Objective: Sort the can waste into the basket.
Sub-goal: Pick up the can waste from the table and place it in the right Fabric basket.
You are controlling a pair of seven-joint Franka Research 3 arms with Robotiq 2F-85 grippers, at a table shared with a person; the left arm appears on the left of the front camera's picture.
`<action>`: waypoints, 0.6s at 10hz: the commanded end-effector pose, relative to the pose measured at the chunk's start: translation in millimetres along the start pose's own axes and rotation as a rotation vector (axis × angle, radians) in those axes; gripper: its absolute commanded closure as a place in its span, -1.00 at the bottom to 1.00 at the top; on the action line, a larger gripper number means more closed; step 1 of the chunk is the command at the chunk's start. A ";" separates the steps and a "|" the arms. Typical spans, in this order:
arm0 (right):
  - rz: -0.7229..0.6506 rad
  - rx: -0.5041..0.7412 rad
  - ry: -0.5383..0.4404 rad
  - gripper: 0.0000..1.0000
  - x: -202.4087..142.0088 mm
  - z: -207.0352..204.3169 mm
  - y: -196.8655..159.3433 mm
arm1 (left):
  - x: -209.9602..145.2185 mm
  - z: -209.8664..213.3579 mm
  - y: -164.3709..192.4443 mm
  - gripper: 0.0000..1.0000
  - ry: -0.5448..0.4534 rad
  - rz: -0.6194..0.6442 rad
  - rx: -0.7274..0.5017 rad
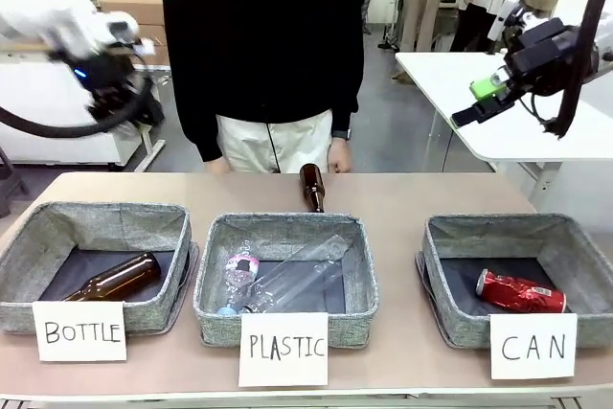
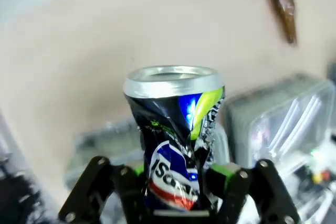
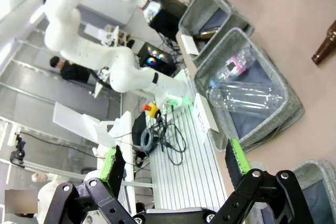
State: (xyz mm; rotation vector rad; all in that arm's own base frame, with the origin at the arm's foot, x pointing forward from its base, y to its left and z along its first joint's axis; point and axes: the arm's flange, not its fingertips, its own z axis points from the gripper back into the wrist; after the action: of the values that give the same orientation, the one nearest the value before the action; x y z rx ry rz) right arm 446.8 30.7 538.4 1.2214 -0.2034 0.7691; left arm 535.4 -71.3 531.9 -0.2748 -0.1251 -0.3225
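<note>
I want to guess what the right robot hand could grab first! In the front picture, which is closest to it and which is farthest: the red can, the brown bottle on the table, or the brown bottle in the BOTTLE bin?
From the right gripper, raised at the right:
1. Red can, in the CAN basket below it.
2. Brown bottle on the table, middle, by the person.
3. Brown bottle in the BOTTLE bin, far left.

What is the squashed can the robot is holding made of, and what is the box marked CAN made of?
The crumpled dark drink can with multicoloured print, held in the left gripper, looks like thin metal: its top rim is shiny silver and its wall is dented with sharp creases. The grey rectangular basket labelled "CAN" looks like woven fabric: matte, speckled, with soft walls. Its dark lining is probably cloth too.
</note>
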 end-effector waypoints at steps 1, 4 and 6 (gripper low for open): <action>0.022 -0.013 -0.008 -1.00 -1.8 -2.6 -0.2 | -82.3 40.3 -17.8 1.00 0.082 -0.122 0.037; 0.022 -0.013 -0.008 -1.00 -1.8 -2.6 -0.2 | -197.2 36.8 -65.7 1.00 -0.002 -0.311 0.281; 0.022 -0.013 -0.008 -1.00 -1.8 -2.6 -0.2 | -131.8 63.7 -48.2 1.00 0.080 -0.177 0.081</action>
State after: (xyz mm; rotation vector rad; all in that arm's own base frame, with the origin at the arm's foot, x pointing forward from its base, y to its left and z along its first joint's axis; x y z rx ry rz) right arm 446.2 30.6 538.4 1.2209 -0.2041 0.7687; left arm 349.8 -58.5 574.3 -0.0997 -0.1179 -0.5512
